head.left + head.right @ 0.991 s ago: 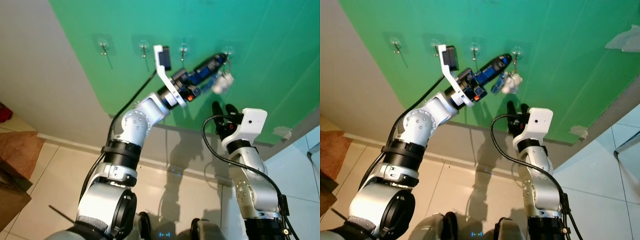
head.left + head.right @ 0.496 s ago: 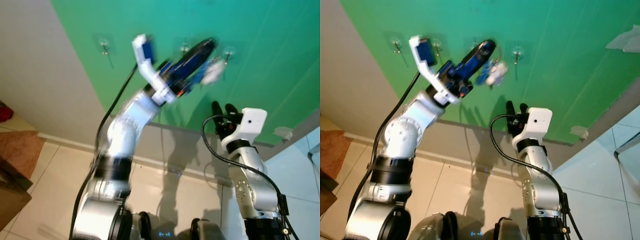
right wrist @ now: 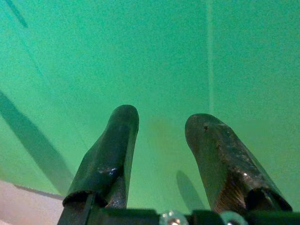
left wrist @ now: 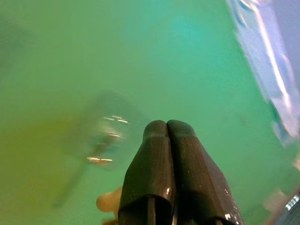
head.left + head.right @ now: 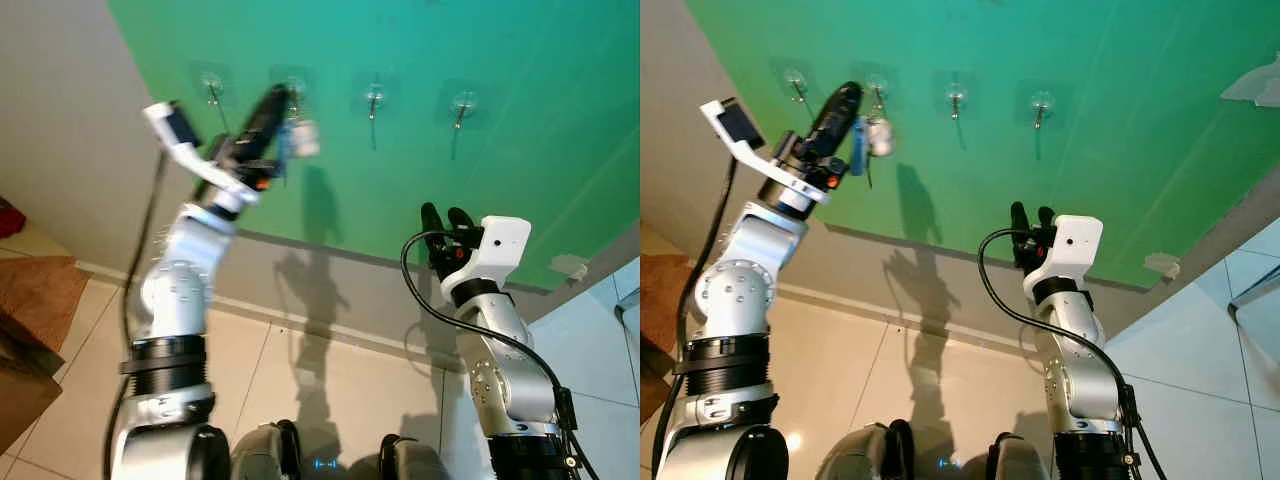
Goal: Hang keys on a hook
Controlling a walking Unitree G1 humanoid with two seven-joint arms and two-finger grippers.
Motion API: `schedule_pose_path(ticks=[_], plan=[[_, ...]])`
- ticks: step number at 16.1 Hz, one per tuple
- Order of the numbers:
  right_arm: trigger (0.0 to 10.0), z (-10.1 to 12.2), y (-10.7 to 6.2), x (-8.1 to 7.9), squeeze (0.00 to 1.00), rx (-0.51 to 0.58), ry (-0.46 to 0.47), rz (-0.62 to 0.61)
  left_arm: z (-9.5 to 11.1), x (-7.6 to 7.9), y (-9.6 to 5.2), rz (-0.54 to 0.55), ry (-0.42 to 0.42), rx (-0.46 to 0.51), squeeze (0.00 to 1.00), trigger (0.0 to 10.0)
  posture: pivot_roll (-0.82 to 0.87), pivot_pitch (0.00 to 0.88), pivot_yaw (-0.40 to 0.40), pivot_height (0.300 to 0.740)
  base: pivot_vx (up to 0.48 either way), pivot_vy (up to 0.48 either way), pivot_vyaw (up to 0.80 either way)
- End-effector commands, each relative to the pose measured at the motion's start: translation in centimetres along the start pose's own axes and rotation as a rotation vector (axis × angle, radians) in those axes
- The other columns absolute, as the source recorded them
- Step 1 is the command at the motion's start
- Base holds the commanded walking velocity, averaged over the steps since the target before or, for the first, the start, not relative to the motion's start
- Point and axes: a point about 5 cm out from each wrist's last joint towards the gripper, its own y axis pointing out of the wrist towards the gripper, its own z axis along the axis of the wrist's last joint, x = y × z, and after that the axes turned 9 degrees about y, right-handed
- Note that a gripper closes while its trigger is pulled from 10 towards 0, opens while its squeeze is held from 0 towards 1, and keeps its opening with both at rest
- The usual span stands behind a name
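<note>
Keys (image 5: 876, 135) beside left end effector (image 5: 849, 94)

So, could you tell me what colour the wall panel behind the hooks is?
Green; the wall panel shows best in the right eye view.

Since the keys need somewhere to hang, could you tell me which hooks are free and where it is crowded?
The two hooks toward the robot's right are bare, with plain green wall around them. The leftmost hook is bare too, but cramped: the left gripper holds the keys at the second hook beside it. The right gripper hangs open below.
</note>
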Motion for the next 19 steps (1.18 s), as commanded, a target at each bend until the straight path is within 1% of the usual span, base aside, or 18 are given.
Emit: schedule_pose_path(ticks=[1, 2, 3, 6, 7, 8, 10, 11, 13, 16, 19], plan=[[10.0, -0.3, 0.0, -0.1, 0.0, -0.017, -0.002, 0.005, 0.1, -0.5, -0.2, 0.01, -0.042, -0.001, 0.0, 10.0, 0.02, 0.186, 0.044, 0.74, 0.0, 0.0, 0.0], [10.0, -0.3, -0.1, -0.1, 0.0, -0.016, -0.002, 0.006, 0.1, -0.8, -0.2, -0.003, -0.098, 0.009, 0.0, 10.0, 0.01, 0.186, 0.047, 0.74, 0.0, 0.0, 0.0], [10.0, -0.3, 0.0, -0.1, 0.0, -0.016, -0.003, 0.005, 0.0, -0.8, -0.2, -0.024, -0.129, 0.005, 0.0, 10.0, 0.01, 0.186, 0.047, 0.74, 0.0, 0.0, 0.0], [10.0, -0.3, 0.0, -0.1, 0.0, -0.015, -0.001, 0.003, -0.9, 0.6, 0.1, -0.195, -0.317, -0.031, 0.0, 10.0, 0.01, 0.187, 0.048, 0.74, 0.0, 0.0, 0.0], [10.0, -0.3, -0.1, -0.1, 0.0, -0.015, -0.001, 0.004, -1.4, 0.8, 0.2, -0.213, -0.334, -0.049, 0.0, 10.0, 0.01, 0.185, 0.047, 0.74, 0.0, 0.0, 0.0], [10.0, -0.3, -0.1, -0.2, 0.0, -0.016, -0.001, 0.006, -1.9, 0.5, 0.4, -0.205, -0.34, -0.058, 0.0, 10.0, 0.01, 0.187, 0.048, 0.74, 0.0, 0.0, 0.0], [10.0, -0.3, -0.1, -0.2, 0.0, -0.015, -0.002, 0.005, -1.9, 0.0, 0.4, -0.173, -0.334, -0.049, 0.0, 10.0, 0.0, 0.191, 0.049, 0.74, 0.0, 0.0, 0.0], [10.0, -0.2, -0.3, 0.0, 0.0, -0.016, -0.003, 0.0, -1.5, -1.0, 0.2, -0.123, -0.308, -0.028, 0.0, 10.0, 0.0, 0.194, 0.051, 0.74, 0.0, 0.0, 0.0], [10.0, -0.3, -0.4, 0.0, 0.0, -0.018, -0.003, 0.0, -0.6, -2.1, -0.1, -0.078, -0.284, 0.01, 0.0, 10.0, 0.0, 0.196, 0.048, 0.74, 0.0, 0.0, 0.0], [10.0, -0.4, -0.4, -0.2, 0.0, -0.021, -0.002, 0.007, -0.1, -2.8, -0.2, -0.056, -0.27, 0.032, 0.0, 10.0, 0.01, 0.199, 0.044, 0.74, 0.0, 0.0, 0.0], [10.0, -0.3, -0.4, -0.4, 0.0, -0.021, -0.002, 0.016, -0.4, -2.9, 0.2, -0.058, -0.28, 0.034, 0.0, 10.0, 0.0, 0.206, 0.043, 0.74, 0.0, 0.0, 0.0]])
